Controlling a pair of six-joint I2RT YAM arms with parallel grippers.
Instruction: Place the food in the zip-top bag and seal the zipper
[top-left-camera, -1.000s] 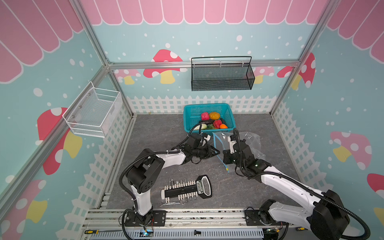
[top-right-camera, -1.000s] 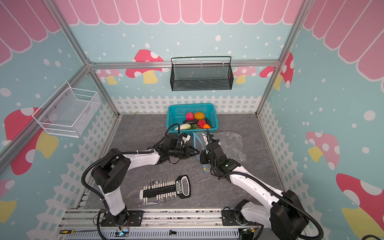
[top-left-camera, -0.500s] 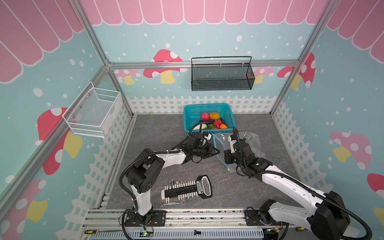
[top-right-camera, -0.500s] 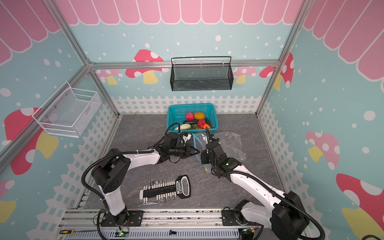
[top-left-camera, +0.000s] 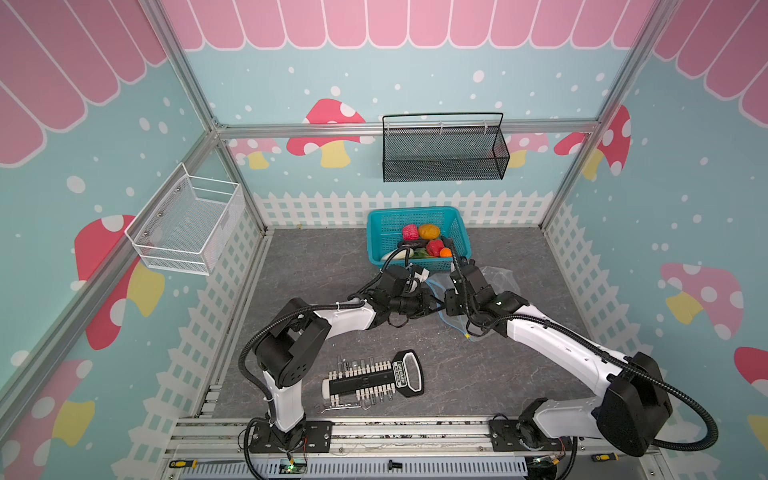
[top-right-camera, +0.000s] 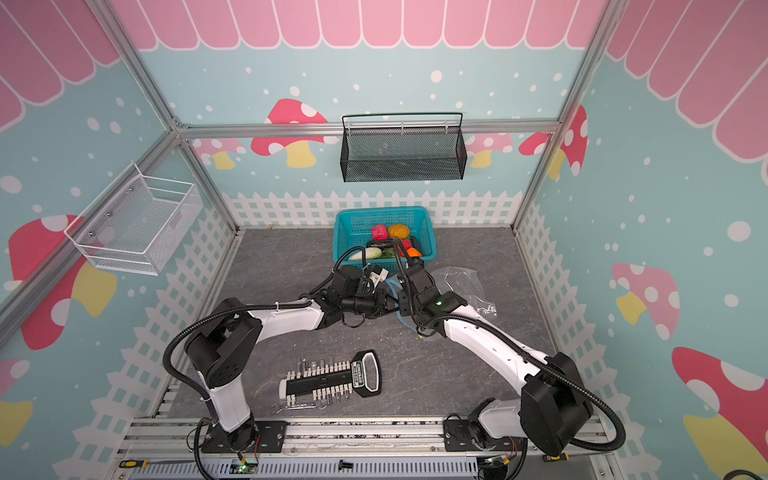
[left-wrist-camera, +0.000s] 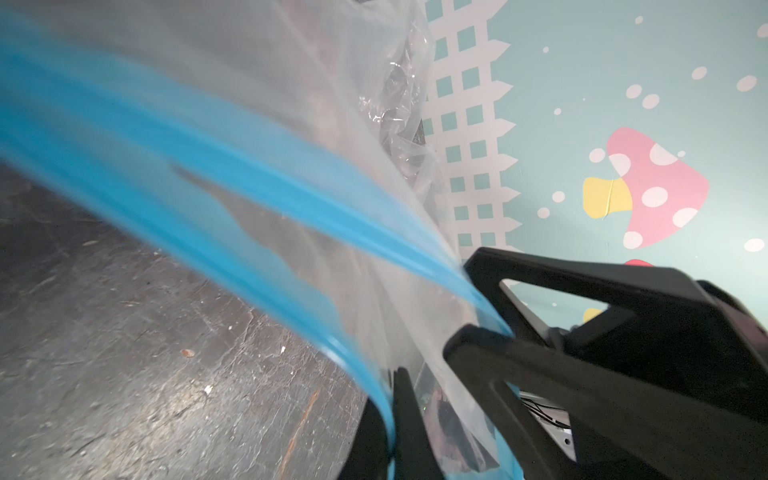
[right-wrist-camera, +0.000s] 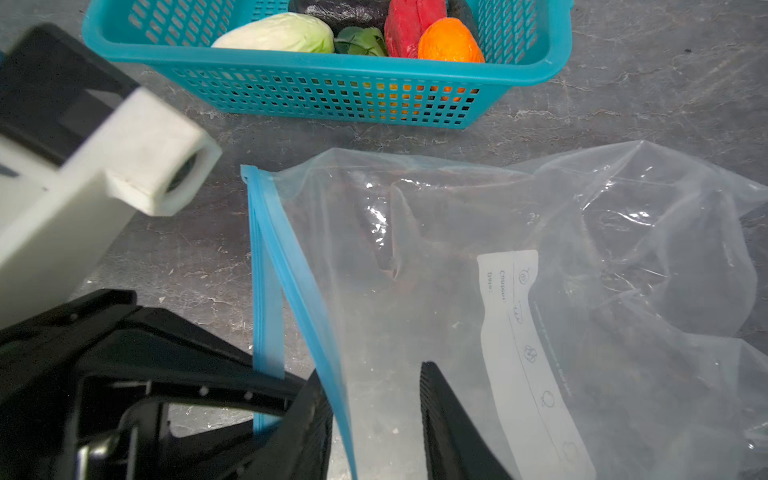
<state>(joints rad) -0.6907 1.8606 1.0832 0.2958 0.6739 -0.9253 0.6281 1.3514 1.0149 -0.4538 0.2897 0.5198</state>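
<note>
Paired downward views (nearly identical); wrist cameras close on the zip-top bag (right-wrist-camera: 436, 232)

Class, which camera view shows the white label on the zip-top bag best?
The right wrist view: the white label is large, its printing visible. Both top views show the zip-top bag small, label indistinct. The left wrist view shows only blurred zipper and plastic.

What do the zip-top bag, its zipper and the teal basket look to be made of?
The zip-top bag looks like thin clear plastic film, glossy: it crinkles and glints. The zipper seems a stiffer light-blue plastic strip, fairly matte. The teal basket is probably rigid moulded plastic: smooth rim, regular lattice holes.
</note>
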